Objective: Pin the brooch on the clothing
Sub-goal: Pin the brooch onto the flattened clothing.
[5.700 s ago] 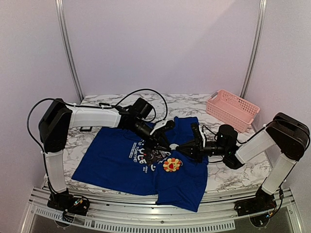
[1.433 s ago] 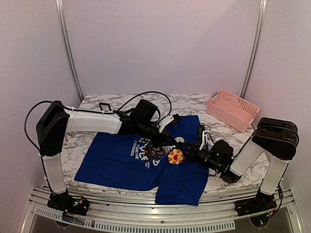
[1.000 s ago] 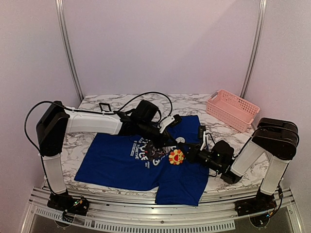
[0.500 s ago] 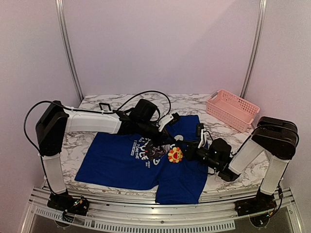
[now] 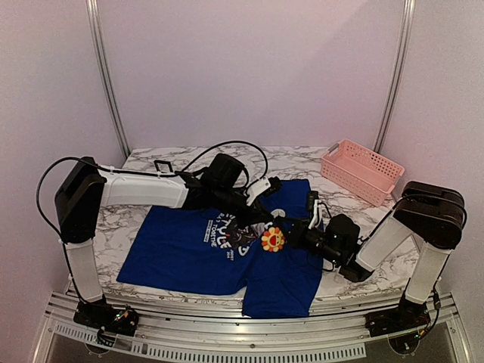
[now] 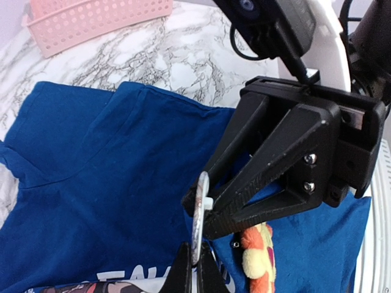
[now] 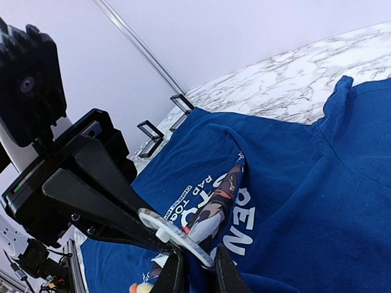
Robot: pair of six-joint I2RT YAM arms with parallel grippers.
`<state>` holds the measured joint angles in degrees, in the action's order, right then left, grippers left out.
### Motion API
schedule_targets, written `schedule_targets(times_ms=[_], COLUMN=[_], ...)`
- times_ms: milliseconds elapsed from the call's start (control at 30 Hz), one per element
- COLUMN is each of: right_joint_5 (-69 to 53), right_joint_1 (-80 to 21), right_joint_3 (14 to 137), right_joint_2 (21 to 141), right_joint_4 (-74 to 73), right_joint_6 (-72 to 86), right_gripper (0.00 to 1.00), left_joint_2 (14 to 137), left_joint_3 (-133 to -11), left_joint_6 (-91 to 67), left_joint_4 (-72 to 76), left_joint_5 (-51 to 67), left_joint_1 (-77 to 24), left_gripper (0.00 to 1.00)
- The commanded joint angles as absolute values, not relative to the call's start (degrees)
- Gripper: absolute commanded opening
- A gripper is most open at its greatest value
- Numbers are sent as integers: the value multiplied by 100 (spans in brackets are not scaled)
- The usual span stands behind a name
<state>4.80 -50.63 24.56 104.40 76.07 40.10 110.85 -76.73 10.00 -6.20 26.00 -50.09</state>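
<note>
**Both grippers tip to tip at the brooch, mid-shirt**

In the top view the brooch [image 5: 273,239] sat at the centre of the frame, just right of the panda print on the blue shirt [image 5: 181,257]. The shirt lay spread on the marble table [image 5: 147,162], and a pink basket [image 5: 352,181] stood well apart at upper right. At the bottom centre of the left wrist view, the left gripper [image 6: 193,276] had its jaws pinched together on the rim of a clear disc [image 6: 198,213] standing on edge. The brooch's yellow and orange petals showed just to the disc's lower right. At the bottom of the right wrist view, the right gripper [image 7: 195,274] had its jaws narrow, with the disc's lower edge between its fingertips. Whether they pressed on it could not be told.
</note>
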Motion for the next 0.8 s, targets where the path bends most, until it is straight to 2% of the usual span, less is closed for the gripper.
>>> schedule_targets(times_ms=[0,467,567,767], right_joint_5=[1193,1393,1045,-269], right_joint_1=[-4860,-4821,-4824,-4794], right_joint_3=[2568,2145,2117,1627], right_joint_2=[10222,10024,10028,9999], right_joint_4=[7718,8073,8235,9157], right_joint_6=[4223,4482,4324,3780], right_gripper=[12,11,15,28], left_joint_2=[10877,10859,10868,10865], left_joint_3=[-7488,-7453,-7458,-7396], left_joint_6=[1417,916,882,1469], left_joint_4=[-1022,-1019,-1011,-953], left_joint_5=[2877,2634,2542,2340], left_joint_1=[-5168,-5142,-5134,-5093], left_gripper=[0,0,0,0])
